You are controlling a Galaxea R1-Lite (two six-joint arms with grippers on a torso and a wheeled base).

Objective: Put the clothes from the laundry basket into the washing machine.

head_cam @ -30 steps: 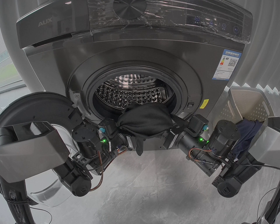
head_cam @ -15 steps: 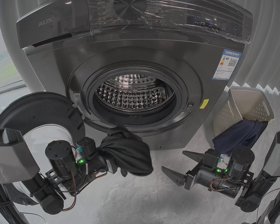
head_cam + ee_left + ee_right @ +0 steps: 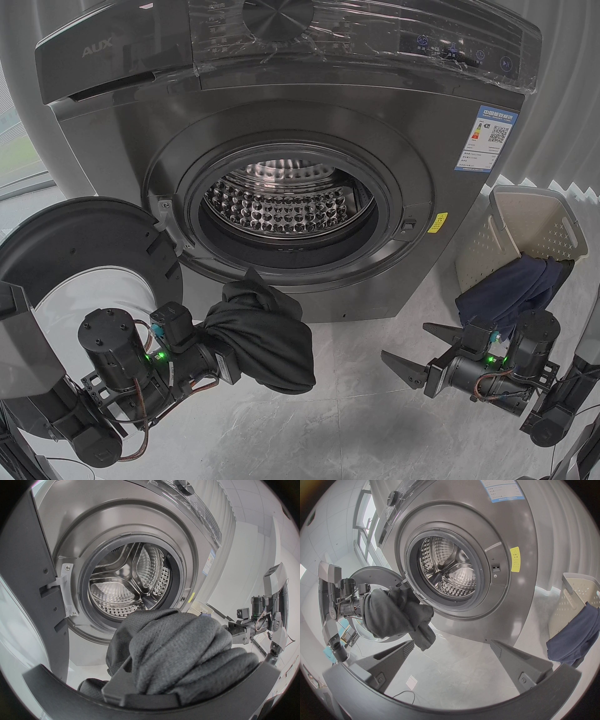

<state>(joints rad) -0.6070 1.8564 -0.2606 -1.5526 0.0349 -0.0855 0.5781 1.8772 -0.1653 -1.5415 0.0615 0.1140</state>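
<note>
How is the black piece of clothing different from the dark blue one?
The black garment is bunched into a ball, while the dark blue garment hangs loosely. The black garment is clamped in the left gripper, low in front of the washing machine. The dark blue garment drapes over the rim of the laundry basket, held by no gripper. Both are dark cloth, and neither is inside the drum.

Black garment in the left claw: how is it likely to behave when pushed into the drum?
Probably floppy: the black garment hangs as a bunched lump with folds drooping underneath. Likely not slippery: its weave looks coarse in the left wrist view. Loose ends may trail over the washing machine's door rim rather than follow the bulk inside.
</note>
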